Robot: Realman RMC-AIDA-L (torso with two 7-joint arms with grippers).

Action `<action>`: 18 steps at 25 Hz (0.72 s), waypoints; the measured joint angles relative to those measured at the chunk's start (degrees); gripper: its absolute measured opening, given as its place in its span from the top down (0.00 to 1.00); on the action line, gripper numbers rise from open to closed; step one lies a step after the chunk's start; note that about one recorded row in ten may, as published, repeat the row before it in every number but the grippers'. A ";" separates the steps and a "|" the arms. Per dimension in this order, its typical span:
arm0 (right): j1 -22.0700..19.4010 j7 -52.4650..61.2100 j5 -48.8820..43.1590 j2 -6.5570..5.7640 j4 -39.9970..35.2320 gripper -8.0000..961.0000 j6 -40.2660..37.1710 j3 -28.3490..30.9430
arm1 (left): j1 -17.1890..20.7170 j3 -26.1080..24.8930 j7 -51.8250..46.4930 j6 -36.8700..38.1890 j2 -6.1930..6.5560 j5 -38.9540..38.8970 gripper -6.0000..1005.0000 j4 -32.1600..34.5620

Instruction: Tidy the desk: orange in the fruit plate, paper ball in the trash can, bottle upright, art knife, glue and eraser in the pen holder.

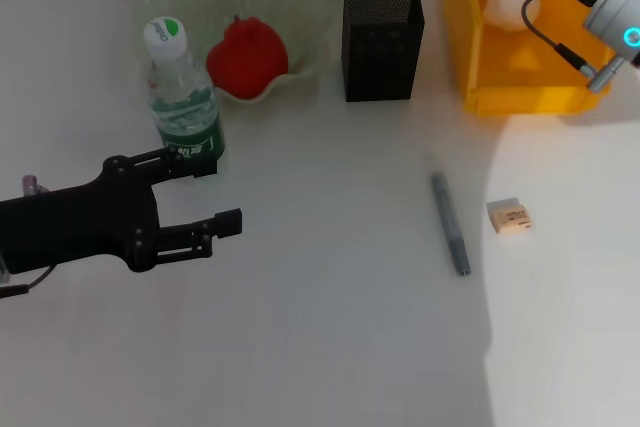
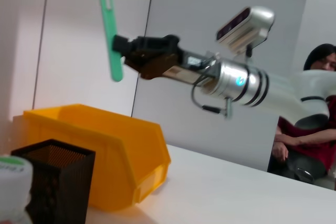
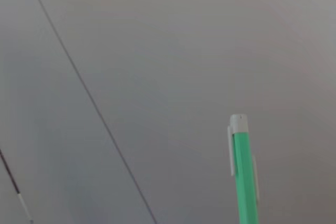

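My right gripper (image 2: 122,45) is raised above the yellow plastic bin (image 2: 105,145), clamped on a slim green art knife (image 2: 111,35). My left gripper (image 1: 222,195) hovers wide open beside the upright clear water bottle (image 1: 182,97).

One water bottle (image 1: 183,92), one red fruit (image 1: 247,57) in one green plate (image 1: 300,7), one black mesh pen holder (image 1: 381,37), one yellow bin (image 1: 470,47) holding one paper ball (image 1: 512,7), one grey pen-like tool (image 1: 450,223), one eraser (image 1: 509,216), one green knife (image 2: 111,34), two grippers: left (image 1: 222,195), right (image 2: 122,46).
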 joint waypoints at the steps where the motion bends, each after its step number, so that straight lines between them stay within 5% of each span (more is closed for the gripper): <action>1: 1.39 -3.15 2.53 0.07 3.22 0.91 0.45 0.01 | -0.06 0.00 0.00 0.16 -0.25 0.00 0.22 0.37; 4: 6.26 -10.17 6.78 0.14 11.08 0.91 5.03 -0.42 | -0.44 0.00 0.00 0.54 -0.80 -0.02 0.22 1.29; 9: 8.98 -11.12 6.85 0.33 11.87 0.91 12.60 -4.92 | -0.72 0.00 0.00 0.57 -0.84 -0.02 0.22 1.35; 16: 8.57 -10.27 7.02 0.29 10.80 0.82 12.65 -6.32 | -0.83 0.00 0.00 0.51 -0.92 -0.01 0.22 1.35; 18: 7.87 -10.02 7.03 0.22 10.05 0.72 11.84 -6.32 | -0.78 -0.01 -0.06 0.54 -0.92 0.00 0.22 1.35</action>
